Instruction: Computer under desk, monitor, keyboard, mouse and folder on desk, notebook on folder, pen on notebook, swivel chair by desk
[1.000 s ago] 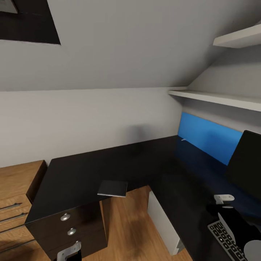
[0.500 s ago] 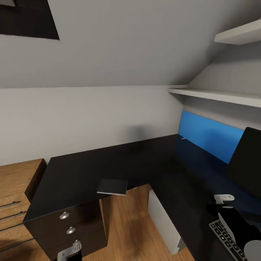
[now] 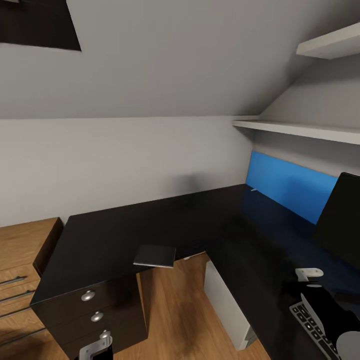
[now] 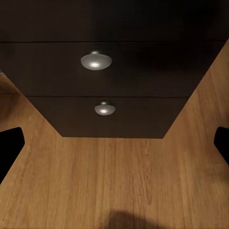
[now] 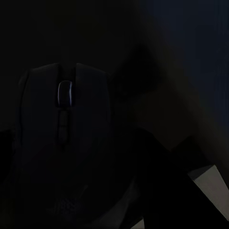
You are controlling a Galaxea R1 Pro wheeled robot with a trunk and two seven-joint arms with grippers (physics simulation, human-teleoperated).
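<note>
Head view: the camera has drifted slightly; the notebook [image 3: 155, 256] waits at six o'clock on the desk [image 3: 210, 220], monitor [image 3: 342, 217] and keyboard [image 3: 312, 327] at four.

Left wrist view: left gripper [image 4: 114, 148] gapes empty before drawers [image 4: 102, 71].

Right wrist view: the mouse [image 5: 64, 143] sits close; right gripper's state cannot be told.

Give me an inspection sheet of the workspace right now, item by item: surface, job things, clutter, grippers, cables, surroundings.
Surface: desk, glossy black L-shaped top with blue back panel.
Job's things: notebook lies flat at the desk's front edge, slightly overhanging; monitor stands on the desk; keyboard lies in front of it; mouse lies on the dark top below the right gripper; pen near the blue panel.
Clutter: nothing seen.
Grippers: left gripper open, facing the desk drawers; right gripper's state cannot be told.
Cables: nothing seen.
Surroundings: oak chest, wall shelves, wood floor.
</note>
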